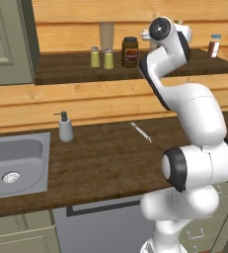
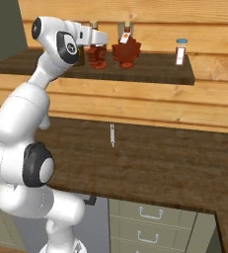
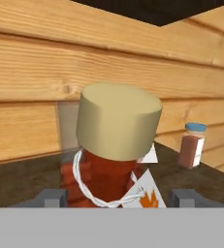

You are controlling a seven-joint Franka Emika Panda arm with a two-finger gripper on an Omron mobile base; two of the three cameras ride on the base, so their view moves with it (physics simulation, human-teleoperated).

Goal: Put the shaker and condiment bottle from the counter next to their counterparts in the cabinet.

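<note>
Two red ridged condiment bottles stand side by side on the dark floor of the cabinet [image 2: 157,69]. My gripper [image 2: 99,42] reaches in level around the left bottle [image 2: 98,57]; the other bottle [image 2: 127,50] is just to its right. In the hand view that bottle's tan cap [image 3: 118,121] and red neck sit between my gripper's [image 3: 117,198] tips, which stand wide apart and clear of it, open. Two yellow-green shakers [image 1: 95,57] [image 1: 108,58] stand together further left on the cabinet floor.
A dark brown jar [image 1: 130,52] stands beside the shakers, and a reddish-brown shaker [image 2: 180,52] further right. The grey-green door [image 1: 7,39] at the left is shut. On the counter [image 1: 110,158] are a soap dispenser [image 1: 65,127], the sink [image 1: 17,163] and a thin utensil [image 1: 141,132].
</note>
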